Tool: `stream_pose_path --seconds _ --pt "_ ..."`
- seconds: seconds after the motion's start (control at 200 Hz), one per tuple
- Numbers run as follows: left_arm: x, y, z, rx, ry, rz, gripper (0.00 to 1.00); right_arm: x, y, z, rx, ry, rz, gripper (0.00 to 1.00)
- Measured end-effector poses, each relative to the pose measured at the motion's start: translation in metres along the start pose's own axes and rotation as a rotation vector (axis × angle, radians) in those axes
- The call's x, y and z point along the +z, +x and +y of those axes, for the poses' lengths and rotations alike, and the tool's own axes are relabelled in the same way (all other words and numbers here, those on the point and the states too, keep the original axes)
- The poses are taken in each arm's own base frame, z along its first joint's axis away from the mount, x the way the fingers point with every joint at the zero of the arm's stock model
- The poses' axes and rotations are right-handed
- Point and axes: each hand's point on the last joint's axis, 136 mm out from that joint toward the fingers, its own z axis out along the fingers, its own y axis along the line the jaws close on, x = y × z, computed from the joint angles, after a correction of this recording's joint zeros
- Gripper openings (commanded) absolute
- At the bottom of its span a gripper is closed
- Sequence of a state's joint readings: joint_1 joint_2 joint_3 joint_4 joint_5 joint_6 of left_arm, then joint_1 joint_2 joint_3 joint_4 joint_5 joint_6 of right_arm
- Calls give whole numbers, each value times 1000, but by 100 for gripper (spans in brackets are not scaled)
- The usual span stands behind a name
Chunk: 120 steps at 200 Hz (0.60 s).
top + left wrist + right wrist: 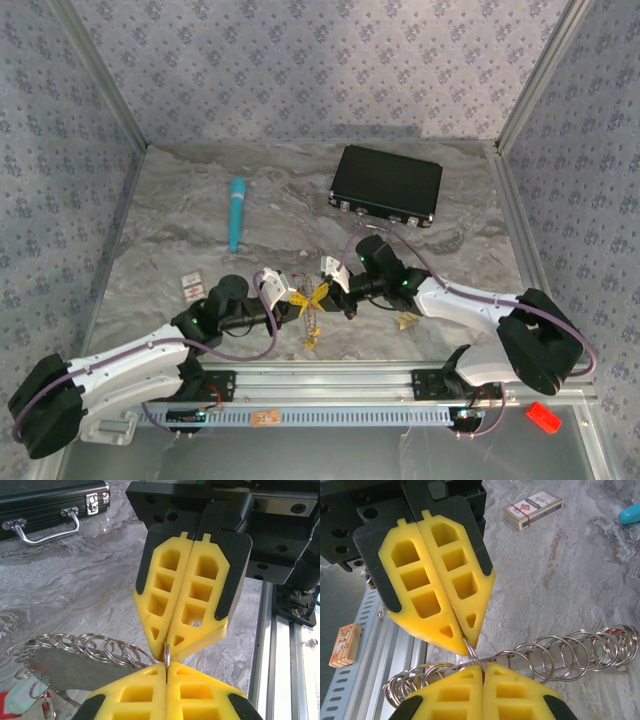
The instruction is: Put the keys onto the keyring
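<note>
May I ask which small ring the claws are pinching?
The ring upright between the left claw and right claw; the other rings lie along the metal strip.

We record walls on three sides, covered in grey-lilac material with a small repeating floral print. Bare aluminium posts run up the two far corners. The tabletop is grey and marble-veined. A slotted aluminium rail edges its near side. Lighting is even; shadows are soft.
</note>
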State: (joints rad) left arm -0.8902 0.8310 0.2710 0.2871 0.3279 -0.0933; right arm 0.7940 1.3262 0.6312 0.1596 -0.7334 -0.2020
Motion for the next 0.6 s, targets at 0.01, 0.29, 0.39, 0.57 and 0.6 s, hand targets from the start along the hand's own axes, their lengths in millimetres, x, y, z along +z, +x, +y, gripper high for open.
stream_pose_path --seconds 0.01,0.29,0.39,0.57,0.6 --pt "0 0 0 0 -1 0 0 0 0 0 1 -1 2 0" --pt "-1 4 4 9 -28 30 12 -2 -4 5 -25 -11 76 0" --pt "-1 6 5 13 -31 43 12 -2 -7 8 -48 -5 113 0" --pt "-1 7 4 21 -30 59 5 -2 -9 9 -61 5 169 0" --pt "-1 8 4 22 -27 63 4 -2 -8 8 -61 10 176 0"
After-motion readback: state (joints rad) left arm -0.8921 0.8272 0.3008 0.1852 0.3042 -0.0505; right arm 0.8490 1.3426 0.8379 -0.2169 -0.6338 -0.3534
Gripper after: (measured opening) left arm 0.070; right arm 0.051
